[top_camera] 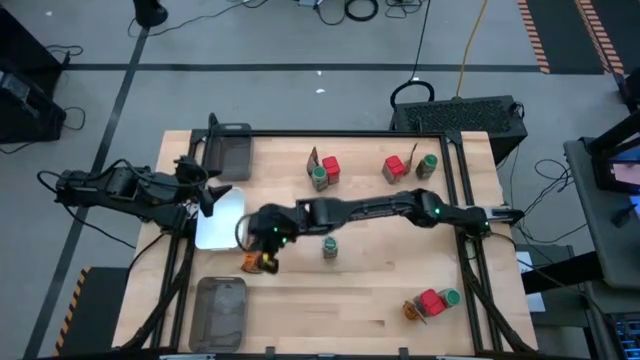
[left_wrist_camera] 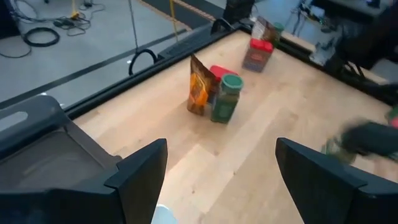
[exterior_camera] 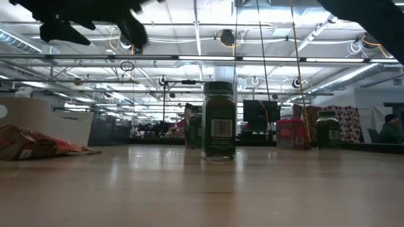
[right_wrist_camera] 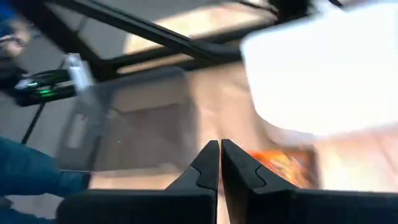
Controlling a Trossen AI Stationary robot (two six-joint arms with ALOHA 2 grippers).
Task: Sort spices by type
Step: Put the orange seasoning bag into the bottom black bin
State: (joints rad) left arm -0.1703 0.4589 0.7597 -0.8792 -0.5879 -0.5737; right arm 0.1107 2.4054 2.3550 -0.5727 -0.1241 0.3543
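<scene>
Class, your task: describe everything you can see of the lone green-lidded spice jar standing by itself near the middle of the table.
The jar is a small clear container, looking like glass or plastic, filled with dark green contents. It has a dark green lid and a label bearing a white barcode panel. It stands upright on the bare wooden table, near the middle, apart from the other spices. Nothing touches it except the tabletop; the right arm passes close by above it in the high view.

The jars (top_camera: 329, 247) wore green lids and dark labels with a white barcode patch. The boxes (top_camera: 394, 168) were red. The sachet (exterior_camera: 35, 144) was brown-orange. The trays (top_camera: 219, 312) were grey, the dish (top_camera: 220, 220) white, the table (top_camera: 340, 300) pale wood, the arms black.
</scene>
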